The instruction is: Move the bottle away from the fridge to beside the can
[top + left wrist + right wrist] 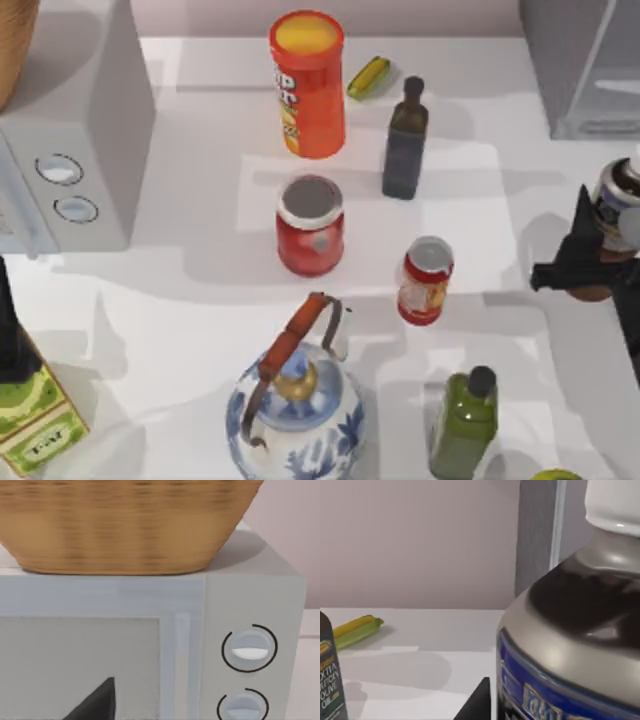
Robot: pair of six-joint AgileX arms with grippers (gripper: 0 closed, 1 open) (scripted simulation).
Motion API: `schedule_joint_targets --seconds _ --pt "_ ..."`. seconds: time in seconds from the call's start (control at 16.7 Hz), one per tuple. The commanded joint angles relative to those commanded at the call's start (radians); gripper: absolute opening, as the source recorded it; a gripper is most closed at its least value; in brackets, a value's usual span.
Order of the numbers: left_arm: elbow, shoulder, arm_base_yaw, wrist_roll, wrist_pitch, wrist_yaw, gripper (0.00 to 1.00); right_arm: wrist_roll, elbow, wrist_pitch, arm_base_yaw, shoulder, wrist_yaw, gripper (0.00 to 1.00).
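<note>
Right claw (588,268) clamped round bottle (617,205) at table's right edge, below fridge (585,65).

Your right arm's pincer (578,262) reads as matte black, an angular shape with pointed, wedge-like ends and flat faces, no markings, screws or cables that you can make out in the top view. In the right wrist view you get one black fingertip (476,702), a plain dark wedge with a straight slanted edge. In the left wrist view, the left pincer's fingertip (97,702) looks alike: dark charcoal, triangular, smooth, unmarked.
</note>
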Motion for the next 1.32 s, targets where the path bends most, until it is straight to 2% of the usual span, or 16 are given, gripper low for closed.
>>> schedule_joint_targets --seconds 0.6,1.32 --pt "0.0 0.0 0.0 0.0 0.0 0.0 1.0 0.0 0.0 0.0 0.0 0.0 0.0 0.98" --pt "0.0 0.0 0.0 0.0 0.0 0.0 1.0 0.0 -0.034 0.013 0.025 -0.021 0.027 1.0"
